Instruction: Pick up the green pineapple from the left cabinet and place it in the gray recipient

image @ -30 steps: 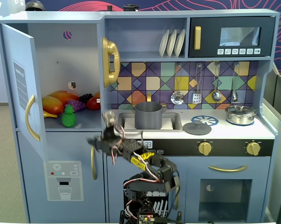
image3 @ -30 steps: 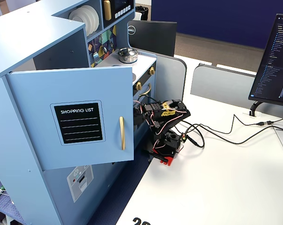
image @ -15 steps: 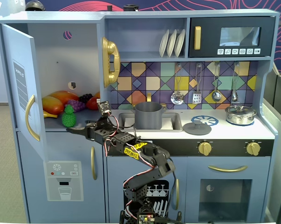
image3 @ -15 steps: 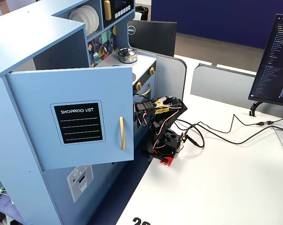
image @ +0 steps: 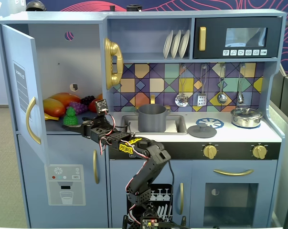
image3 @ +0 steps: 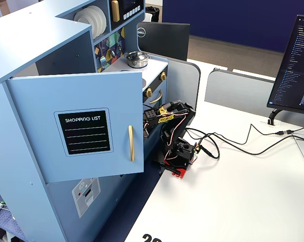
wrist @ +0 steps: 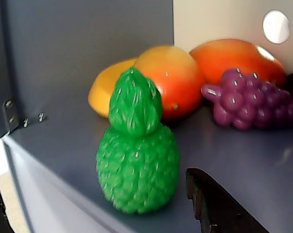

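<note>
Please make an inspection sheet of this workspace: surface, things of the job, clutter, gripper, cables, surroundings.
Surface: blue cabinet shelf.
Job's things: green pineapple upright near the shelf edge in the left cabinet, door open; gray recipient in the sink.
Clutter: purple grapes, orange-red fruits behind the pineapple.
Gripper: gripper at the pineapple; jaw state unclear.
Cables: black cables across the white desk.
Surroundings: monitor, silver lidded pot.
</note>
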